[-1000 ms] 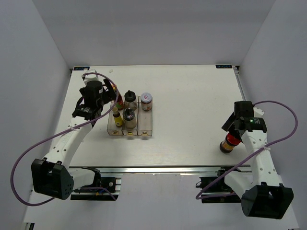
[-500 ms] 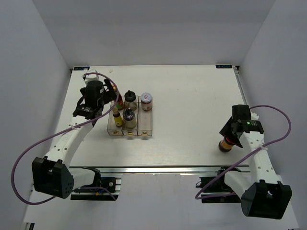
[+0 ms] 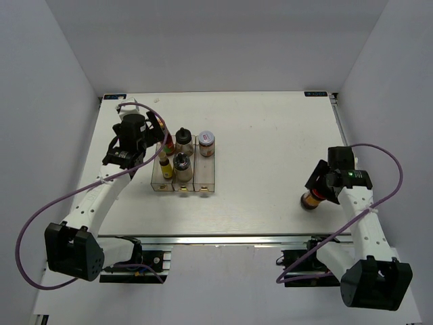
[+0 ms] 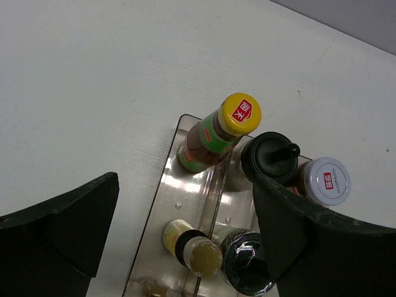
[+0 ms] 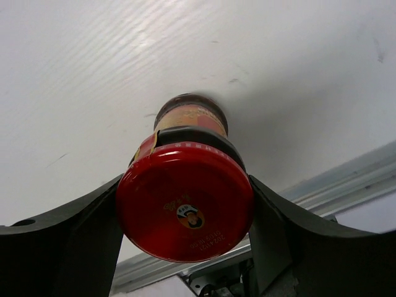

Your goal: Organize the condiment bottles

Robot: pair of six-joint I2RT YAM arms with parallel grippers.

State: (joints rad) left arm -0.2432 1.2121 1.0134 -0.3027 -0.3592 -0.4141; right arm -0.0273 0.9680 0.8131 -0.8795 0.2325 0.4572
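Near the right edge of the table [image 3: 270, 135], the right gripper [image 5: 185, 213] squeezes the red-lidded dark jar [image 5: 189, 127] by its lid. It should hold tight, keep the jar straight, and carry it high to the tray [image 3: 205, 190], by the white jar [image 3: 206, 143]. The left gripper [image 4: 185, 229] hangs wide apart over the tray. The red lid has a little face; its tiny words cannot be read.

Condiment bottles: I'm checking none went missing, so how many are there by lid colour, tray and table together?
Yellow lid: 2, tall sauce bottle and tiny bottle
Black lid: 2, far shaker and near shaker
White lid: 1, white jar
Red lid: 1, dark jar
Total: 6
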